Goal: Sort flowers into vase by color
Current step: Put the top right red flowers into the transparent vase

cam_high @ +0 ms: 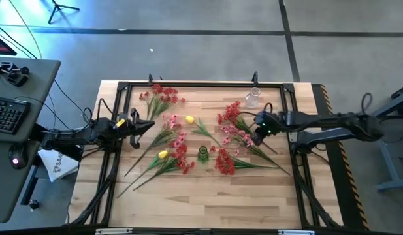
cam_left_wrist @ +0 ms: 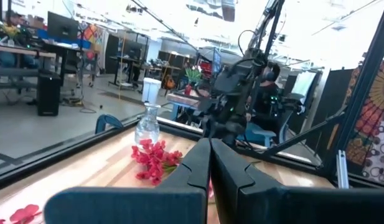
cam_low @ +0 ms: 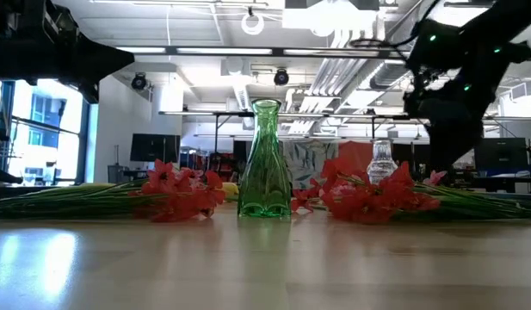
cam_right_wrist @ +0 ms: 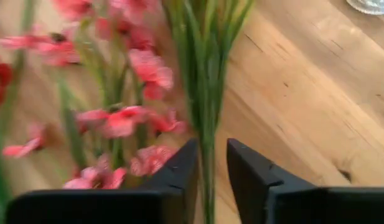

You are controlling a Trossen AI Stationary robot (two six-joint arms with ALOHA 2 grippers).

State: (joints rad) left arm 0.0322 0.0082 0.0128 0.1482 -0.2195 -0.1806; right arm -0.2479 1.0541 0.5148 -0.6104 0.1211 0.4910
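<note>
Flowers lie flat and scattered on the wooden table: red blooms [cam_high: 163,96], pink ones [cam_high: 172,121] and yellow ones [cam_high: 163,155] on thin green stems. A small green vase [cam_high: 202,153] stands upright in the middle. A clear vase [cam_high: 252,98] stands at the far right. My right gripper [cam_high: 258,136] hangs above the right-hand pink and red flowers [cam_right_wrist: 126,118], pointing down and slightly open; green stems [cam_right_wrist: 207,74] show below the gap between its fingers. My left gripper [cam_high: 146,125] is shut and level at the table's left, and holds nothing.
A black frame [cam_high: 201,85] runs around the table's working area. In the low view the green vase [cam_low: 265,159] stands between two heaps of red flowers [cam_low: 179,194], with the clear vase [cam_low: 382,162] behind. Bare wood lies along the near edge [cam_high: 208,202].
</note>
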